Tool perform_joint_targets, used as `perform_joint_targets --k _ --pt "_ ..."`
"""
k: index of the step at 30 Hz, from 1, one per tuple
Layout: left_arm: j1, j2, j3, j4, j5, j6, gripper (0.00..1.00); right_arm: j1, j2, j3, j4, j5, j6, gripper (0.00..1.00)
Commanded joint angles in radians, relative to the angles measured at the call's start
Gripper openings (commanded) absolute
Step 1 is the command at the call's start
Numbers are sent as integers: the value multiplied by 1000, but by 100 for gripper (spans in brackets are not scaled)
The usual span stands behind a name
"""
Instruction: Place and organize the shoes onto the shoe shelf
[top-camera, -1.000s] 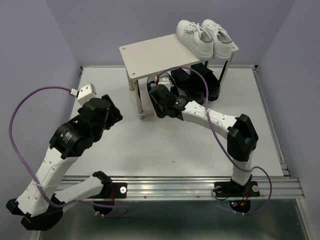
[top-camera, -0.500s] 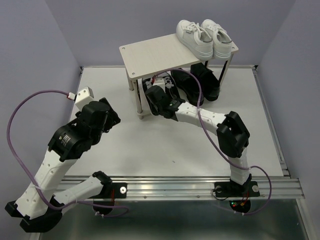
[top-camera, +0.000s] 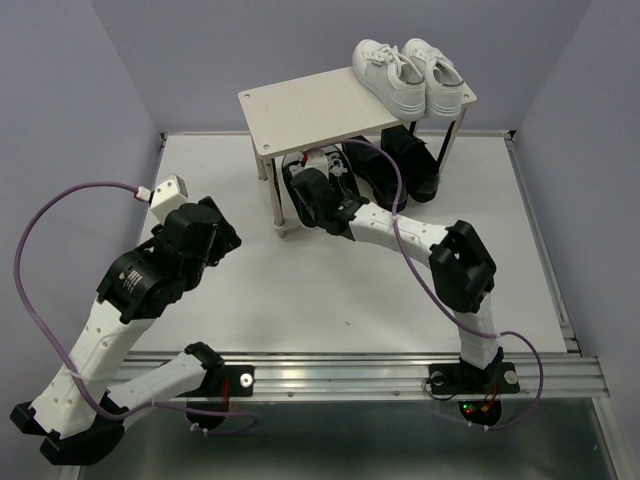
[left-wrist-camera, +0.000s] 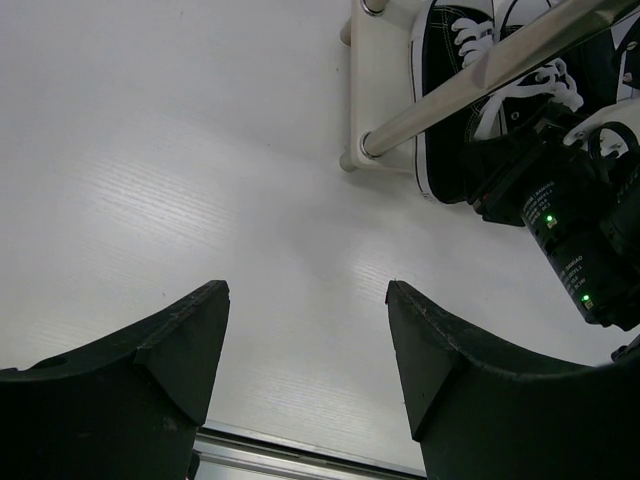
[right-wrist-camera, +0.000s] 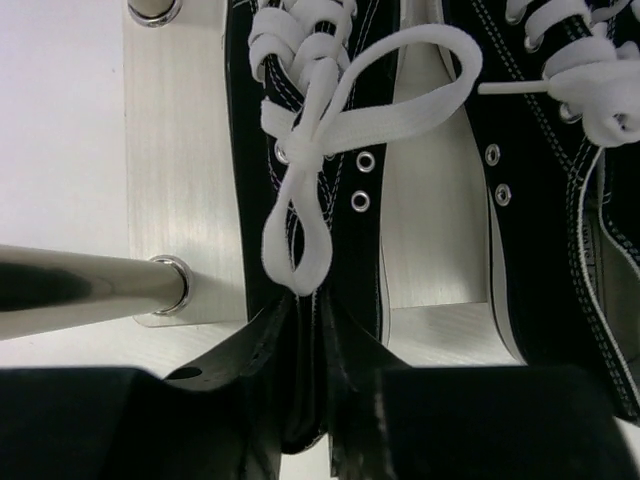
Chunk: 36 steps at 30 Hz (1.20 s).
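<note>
Probably light and floppy, the black canvas sneaker (right-wrist-camera: 365, 240) lies on the lower board of the shoe shelf (right-wrist-camera: 185, 150), straight ahead of the right gripper (right-wrist-camera: 305, 340), which pinches its soft heel collar. The left gripper (left-wrist-camera: 305, 300) gapes, empty.

Top view: looks down from above and behind the near edge toward the far edge, taking in the whole table (top-camera: 300, 290) and shoe shelf (top-camera: 310, 110). Left wrist: hangs over the table's left half, facing the shelf's near-left leg (left-wrist-camera: 470, 90). Right wrist: sits very close above the black canvas sneakers (right-wrist-camera: 340, 150), also caught from the left wrist.
</note>
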Motion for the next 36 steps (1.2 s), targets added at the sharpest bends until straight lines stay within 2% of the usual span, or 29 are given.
perform_joint_targets --k 1,2,5,7,8,9,14,18,24,26,31,36 --pt "6 -3 -14 7 -20 -3 76 -20 -15 34 102 3 8 29" --pt "4 -1 -16 9 -18 -3 76 -20 -20 33 102 1 6 40" --pt "4 2 -16 20 -14 3 76 -20 -49 24 103 -13 0 45" --pt "6 8 -17 29 -11 6 76 -20 -82 10 100 -35 -5 56" --pt "6 11 -16 32 -11 7 76 -20 -96 2 99 -45 1 64" --pt "6 16 -17 33 -9 12 76 -20 -113 -9 97 -65 6 66" --pt "6 33 -2 52 -25 17 76 -20 -262 -142 92 -101 53 91" --pt "4 -1 -11 96 -55 12 76 -20 -406 -286 94 -131 95 99" --pt "6 -58 -53 185 -78 23 76 -20 -656 -512 43 -89 153 100" --pt "4 -61 -60 205 -87 24 75 -20 -744 -571 -28 -46 158 100" --pt "6 -35 -51 218 -84 46 76 -20 -871 -633 -307 174 228 100" --pt "6 -30 -62 239 -75 56 75 -20 -1003 -687 -539 274 352 100"
